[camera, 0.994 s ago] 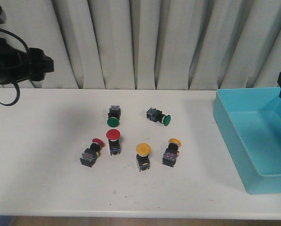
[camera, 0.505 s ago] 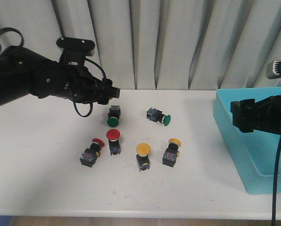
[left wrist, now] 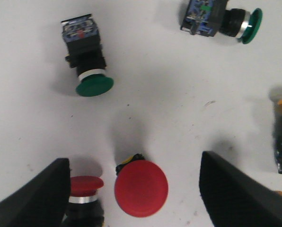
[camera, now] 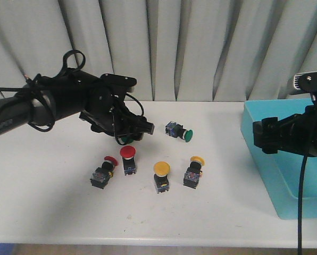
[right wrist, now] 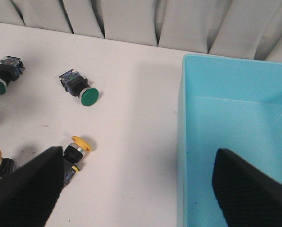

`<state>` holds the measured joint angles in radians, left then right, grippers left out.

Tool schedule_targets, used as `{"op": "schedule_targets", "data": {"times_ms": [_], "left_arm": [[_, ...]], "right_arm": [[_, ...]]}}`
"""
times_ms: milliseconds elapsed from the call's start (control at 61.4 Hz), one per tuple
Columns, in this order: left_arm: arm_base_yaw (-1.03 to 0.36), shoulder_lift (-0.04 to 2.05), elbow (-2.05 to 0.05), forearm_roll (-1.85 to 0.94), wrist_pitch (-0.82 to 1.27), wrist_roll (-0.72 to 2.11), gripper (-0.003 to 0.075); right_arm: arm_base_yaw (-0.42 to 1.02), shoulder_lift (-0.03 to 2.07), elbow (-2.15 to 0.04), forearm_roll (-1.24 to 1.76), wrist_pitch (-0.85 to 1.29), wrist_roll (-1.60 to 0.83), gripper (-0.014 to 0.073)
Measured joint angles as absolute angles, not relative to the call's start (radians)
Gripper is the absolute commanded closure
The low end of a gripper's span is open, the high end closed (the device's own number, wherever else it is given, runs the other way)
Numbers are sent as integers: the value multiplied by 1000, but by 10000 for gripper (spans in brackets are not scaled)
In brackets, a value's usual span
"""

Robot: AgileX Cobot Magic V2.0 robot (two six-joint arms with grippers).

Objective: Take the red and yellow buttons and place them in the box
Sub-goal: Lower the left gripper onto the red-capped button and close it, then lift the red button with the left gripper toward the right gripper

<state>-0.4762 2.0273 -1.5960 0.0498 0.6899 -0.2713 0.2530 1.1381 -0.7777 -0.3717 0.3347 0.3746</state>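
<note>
both grippers' fingers are wide apart and hold nothing. left gripper (left wrist: 131,189) hangs above a red button (left wrist: 141,187). right gripper (right wrist: 131,189) is by the box (right wrist: 235,142).

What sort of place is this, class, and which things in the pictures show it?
Probably a robot test bench, not a home: a plain white table against a grey curtain, industrial push-button switches laid out as props, and a blue box beside them.

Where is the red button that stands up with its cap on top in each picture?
Front view: upright red button, just below the left hand.
Left wrist view: big round red cap between the fingers.
Right wrist view: not in it.
Shared landmark: lying green button.
</note>
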Motion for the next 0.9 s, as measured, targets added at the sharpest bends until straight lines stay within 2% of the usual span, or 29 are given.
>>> {"op": "schedule_targets", "data": {"times_ms": [733,831,896], "left_arm": [[-488,2172,-1626,42,717,-268,180],[-488,2186,-1626,43,712,-288,201],[-488,2194,-1626,43,708,-297,246]], "right_arm": [[253,1138,-778,-327,332,375,0],[253,1138,-778,-327,332,375,0],[253,1138,-778,-327,332,375,0]]}}
